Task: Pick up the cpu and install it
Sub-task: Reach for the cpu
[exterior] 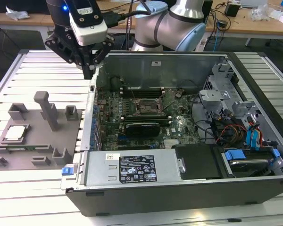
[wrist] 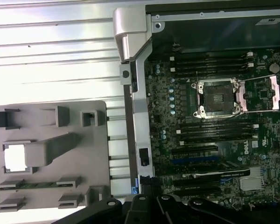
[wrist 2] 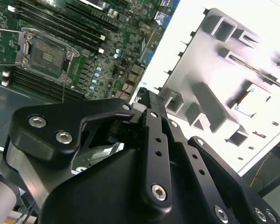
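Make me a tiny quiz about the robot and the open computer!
1. True or false: the gripper is holding the cpu.
2. Where does the cpu lie? A: on the grey tray. B: on the floor. C: on a chair.
3. Fill in: the socket holds ___.
Key: 1 false; 2 A; 3 nothing.

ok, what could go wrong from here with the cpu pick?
The gripper hangs close to the case wall; a low traverse could clip it.
The cpu lies on the fixture near a tall post; descent may strike it.
The socket is open; a tilted drop could damage it.
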Robot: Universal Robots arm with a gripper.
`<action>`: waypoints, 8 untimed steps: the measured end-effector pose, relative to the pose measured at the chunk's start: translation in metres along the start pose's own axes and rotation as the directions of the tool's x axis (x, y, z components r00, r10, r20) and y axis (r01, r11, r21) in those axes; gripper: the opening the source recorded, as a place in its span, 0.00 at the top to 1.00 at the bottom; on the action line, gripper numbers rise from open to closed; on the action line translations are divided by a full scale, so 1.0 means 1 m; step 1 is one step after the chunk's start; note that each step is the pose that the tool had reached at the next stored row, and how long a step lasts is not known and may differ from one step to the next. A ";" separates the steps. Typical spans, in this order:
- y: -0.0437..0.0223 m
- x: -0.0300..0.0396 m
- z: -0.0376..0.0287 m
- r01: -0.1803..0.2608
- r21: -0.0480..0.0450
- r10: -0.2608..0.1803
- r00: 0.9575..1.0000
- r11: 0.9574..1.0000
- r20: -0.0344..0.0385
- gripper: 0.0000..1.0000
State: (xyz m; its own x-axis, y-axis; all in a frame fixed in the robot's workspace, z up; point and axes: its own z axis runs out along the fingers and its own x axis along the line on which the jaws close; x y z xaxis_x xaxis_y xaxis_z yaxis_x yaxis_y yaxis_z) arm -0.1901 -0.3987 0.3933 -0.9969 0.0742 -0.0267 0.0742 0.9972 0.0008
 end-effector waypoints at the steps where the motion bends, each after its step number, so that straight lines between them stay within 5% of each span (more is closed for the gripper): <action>1: -0.0001 0.0013 -0.0001 0.000 0.000 0.000 1.000 1.000 0.000 0.89; 8: -0.0013 0.0172 -0.0005 0.000 0.000 0.000 1.000 1.000 0.000 0.89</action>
State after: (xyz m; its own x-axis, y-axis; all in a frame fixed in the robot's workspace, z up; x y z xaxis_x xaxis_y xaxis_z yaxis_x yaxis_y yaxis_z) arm -0.2074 -0.3987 0.3933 -0.9969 0.0742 -0.0266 0.0742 0.9972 0.0006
